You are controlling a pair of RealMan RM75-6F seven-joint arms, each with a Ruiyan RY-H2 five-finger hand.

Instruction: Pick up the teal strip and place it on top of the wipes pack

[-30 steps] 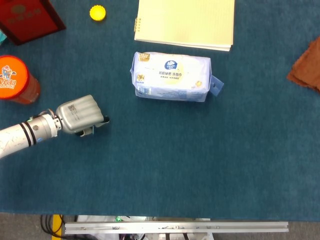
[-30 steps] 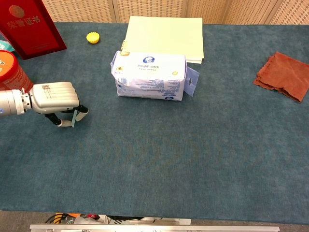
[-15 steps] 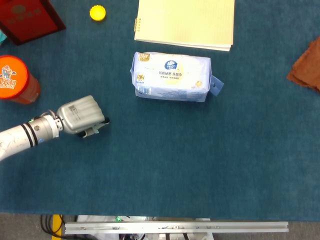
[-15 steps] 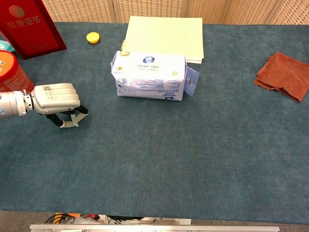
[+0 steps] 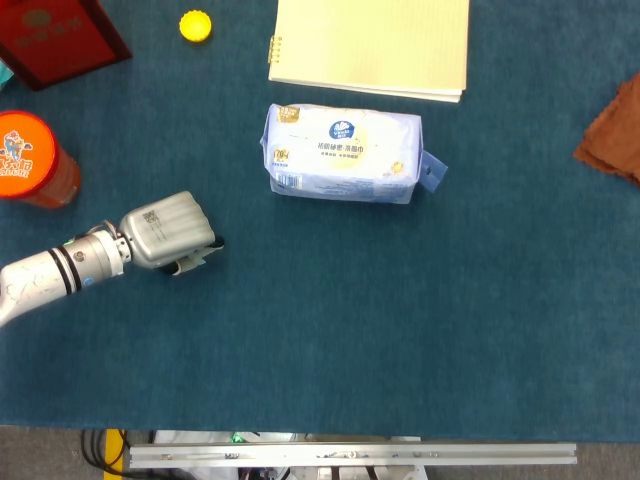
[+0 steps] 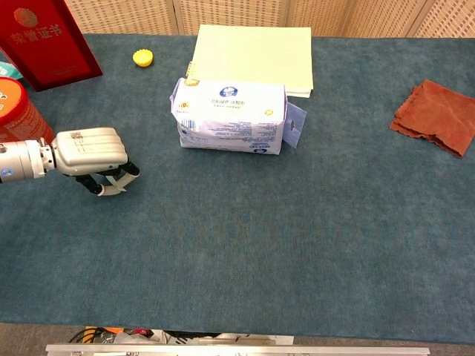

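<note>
A: Status?
B: Left hand (image 6: 89, 150) near surface's left edge, fingers (image 6: 111, 182) curled round teal strip (image 6: 117, 189), barely lifted. Wipes pack (image 6: 231, 115) top bare; carry + place left.

We see a table covered in dark teal-blue felt cloth (image 6: 297, 245) filling both views. Behind it in the chest view, a beige woven-cane panelled wall (image 6: 356, 15). Along the near edge, a silver metal rail (image 5: 350, 455). Lighting even, soft.
</note>
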